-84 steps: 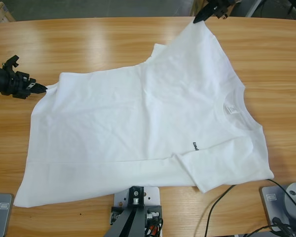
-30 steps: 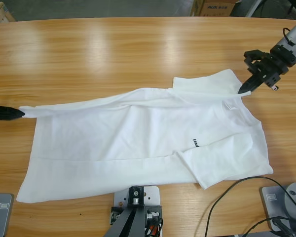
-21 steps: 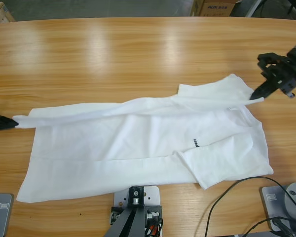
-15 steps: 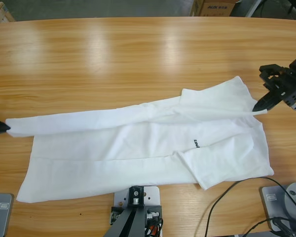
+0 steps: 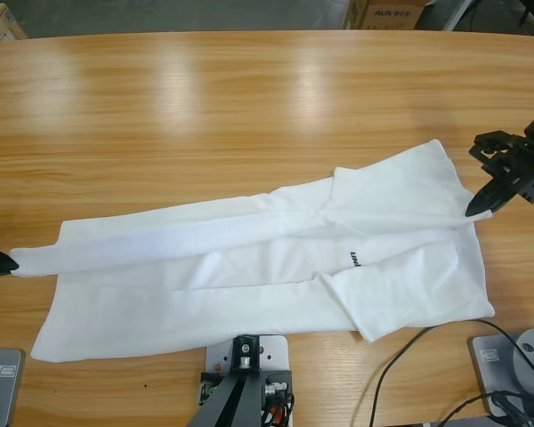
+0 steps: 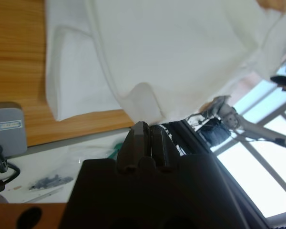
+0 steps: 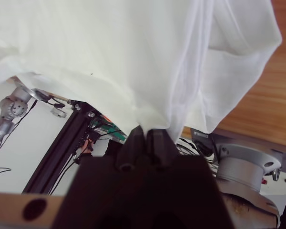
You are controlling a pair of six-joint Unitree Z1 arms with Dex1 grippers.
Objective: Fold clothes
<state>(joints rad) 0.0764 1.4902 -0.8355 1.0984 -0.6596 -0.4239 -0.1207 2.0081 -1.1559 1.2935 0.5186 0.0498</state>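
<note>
The clothes are one white T-shirt (image 5: 249,267) lying across the near half of the wooden table (image 5: 205,98), with small dark lettering (image 5: 353,259) on the chest. Its far half is folded over toward the near edge. At the far left edge, my left gripper (image 5: 9,261) is shut on the shirt's corner; the left wrist view shows the cloth (image 6: 181,52) pinched at its tips (image 6: 148,130). My right gripper (image 5: 472,210) is shut on the shirt's edge at the right; white fabric (image 7: 109,52) hangs from its tips (image 7: 145,133) in the right wrist view.
A black cable (image 5: 409,351) loops over the near right of the table, by the shirt's sleeve (image 5: 409,298). Cardboard boxes (image 5: 387,12) stand beyond the far edge. Bare wood fills the table's far half.
Both grippers have carried the shirt's far edge toward the near side, folding the far half over the front. The right gripper came in from the middle of the far edge, moving right; the left slid to the left edge.
</note>
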